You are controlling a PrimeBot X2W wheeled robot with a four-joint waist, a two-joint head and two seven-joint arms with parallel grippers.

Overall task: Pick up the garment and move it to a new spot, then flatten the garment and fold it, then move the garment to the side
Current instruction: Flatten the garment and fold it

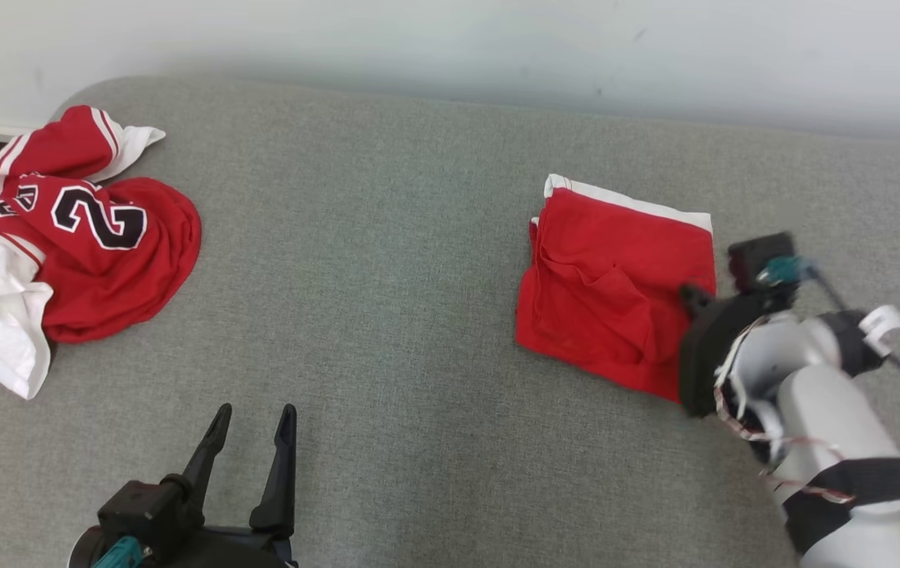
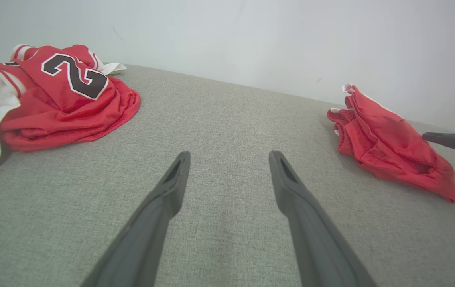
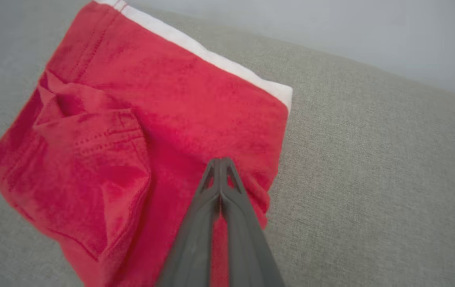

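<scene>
The garment (image 1: pixel 607 276) is a red piece with a white band along its far edge, folded into a rough square on the right of the grey fabric surface (image 1: pixel 386 331). A loose flap bulges on its left half in the right wrist view (image 3: pixel 91 159). My right gripper (image 3: pixel 220 160) is shut, its fingers pressed together and pointing down over the garment's near right part; I see no cloth pinched between the tips. In the head view its fingertip (image 1: pixel 690 294) shows at the garment's right edge. My left gripper (image 1: pixel 252 418) is open and holds nothing, low over bare fabric at the front left (image 2: pixel 229 159).
A crumpled red and white jersey (image 1: pixel 95 237) with a black number lies at the far left edge, also seen as the jersey (image 2: pixel 64 99) in the left wrist view. A pale wall (image 1: pixel 450 39) runs behind the surface. Bare grey fabric lies between the two red pieces.
</scene>
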